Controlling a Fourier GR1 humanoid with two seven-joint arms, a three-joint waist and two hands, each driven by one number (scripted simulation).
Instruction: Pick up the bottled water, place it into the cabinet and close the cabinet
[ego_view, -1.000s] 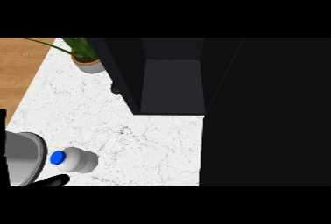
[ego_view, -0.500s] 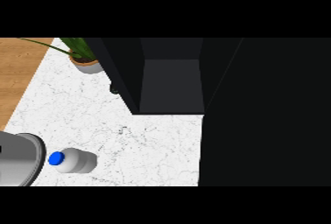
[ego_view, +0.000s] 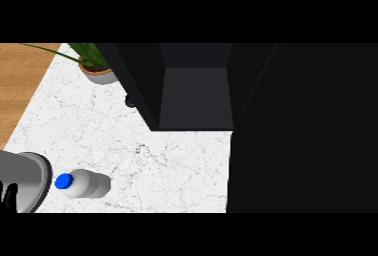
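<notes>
The bottled water (ego_view: 87, 184) is a white bottle with a blue cap (ego_view: 64, 181), standing on the white marble counter (ego_view: 148, 150) at the lower left. Just left of it, a grey round-rimmed container stands, almost touching the cap. Only a black sliver of the left hand (ego_view: 9, 196) shows at the view's edge, apart from the bottle. The dark cabinet (ego_view: 196, 97) stands open at the back, its grey inner shelf showing. My right hand is out of view.
A potted plant (ego_view: 96, 67) stands at the counter's back left, beside the cabinet's left door (ego_view: 140, 85). A wide dark panel (ego_view: 303, 130) fills the right side. Wooden floor (ego_view: 22, 80) lies beyond the counter's left edge.
The black fingers seen under the bottle a second ago drew back to the left edge. The grey container stayed in place. The bottle has not moved.
</notes>
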